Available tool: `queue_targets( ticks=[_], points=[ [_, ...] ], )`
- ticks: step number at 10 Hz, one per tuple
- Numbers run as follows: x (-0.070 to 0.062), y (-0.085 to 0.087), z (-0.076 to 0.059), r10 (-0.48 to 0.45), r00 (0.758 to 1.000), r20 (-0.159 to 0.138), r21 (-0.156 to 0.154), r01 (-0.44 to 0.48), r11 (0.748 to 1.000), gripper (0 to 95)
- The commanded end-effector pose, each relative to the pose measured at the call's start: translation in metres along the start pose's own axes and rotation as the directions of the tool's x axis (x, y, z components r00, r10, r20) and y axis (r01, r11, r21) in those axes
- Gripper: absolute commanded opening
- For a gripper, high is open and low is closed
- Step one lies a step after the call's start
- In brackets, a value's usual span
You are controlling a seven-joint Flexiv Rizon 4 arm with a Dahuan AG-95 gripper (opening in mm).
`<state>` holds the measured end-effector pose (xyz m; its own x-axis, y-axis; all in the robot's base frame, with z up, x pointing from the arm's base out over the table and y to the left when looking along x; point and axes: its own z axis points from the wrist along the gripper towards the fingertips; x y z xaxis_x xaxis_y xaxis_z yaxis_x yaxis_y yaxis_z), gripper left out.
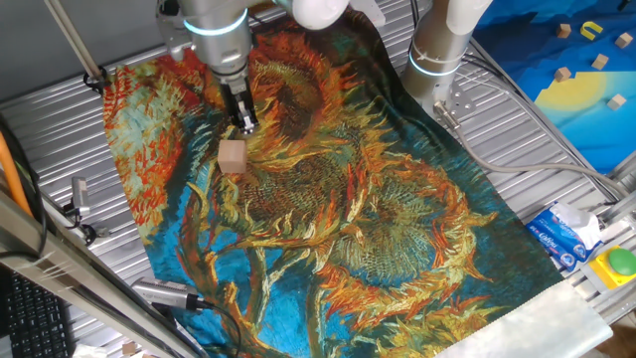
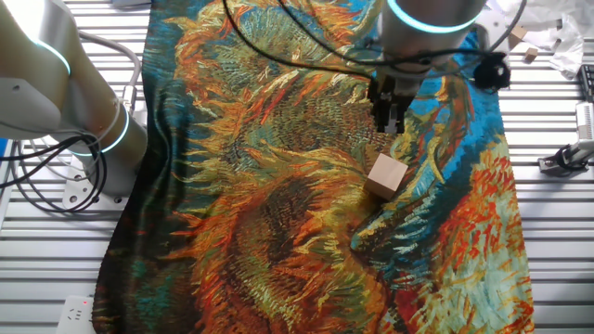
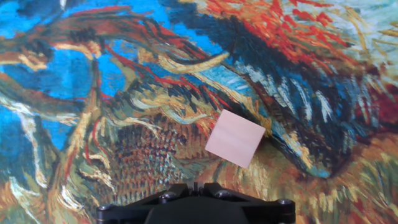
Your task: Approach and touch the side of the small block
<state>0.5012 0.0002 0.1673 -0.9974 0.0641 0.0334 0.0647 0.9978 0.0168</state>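
Note:
The small block (image 1: 233, 156) is a plain light-tan wooden cube lying on the sunflower-print cloth (image 1: 378, 219). It also shows in the other fixed view (image 2: 386, 175) and in the hand view (image 3: 235, 138). My gripper (image 1: 245, 125) hangs just behind the block, a short gap away and not touching it. Its fingers are pressed together and hold nothing. In the other fixed view the gripper (image 2: 390, 119) stands above the block. In the hand view the gripper (image 3: 194, 185) is a dark shape at the bottom edge, with the block ahead and slightly right.
A second arm's base (image 1: 437, 50) stands at the cloth's far edge. A blue and yellow mat (image 1: 586, 89) with tiny wooden pieces lies at the right. A blue packet (image 1: 561, 234) and a green button (image 1: 621, 261) sit near the right edge. Cables (image 2: 56, 176) run over the slatted metal table.

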Motion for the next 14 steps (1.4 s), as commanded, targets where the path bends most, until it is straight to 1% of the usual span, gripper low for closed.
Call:
queue_targets(
  ticks=[1,3,6,8,10,13,14],
  points=[
    [0.001,-0.001,0.006,0.021,1.000,0.006,0.032,-0.022,0.999,0.0],
    [0.001,-0.001,0.009,0.043,0.999,-0.009,0.033,-0.043,0.999,0.0],
    [0.002,-0.002,0.023,0.062,0.998,-0.011,0.030,-0.061,0.998,0.0],
    [0.002,-0.002,0.035,0.066,0.998,-0.004,0.028,-0.066,0.997,0.0],
    [0.000,-0.001,0.045,0.065,0.998,0.014,0.027,-0.065,0.998,0.0],
    [-0.016,-0.003,0.044,0.067,0.998,0.011,0.028,-0.068,0.997,0.0],
    [-0.026,-0.003,0.043,0.067,0.998,0.010,0.027,-0.067,0.997,0.0]
  ],
)
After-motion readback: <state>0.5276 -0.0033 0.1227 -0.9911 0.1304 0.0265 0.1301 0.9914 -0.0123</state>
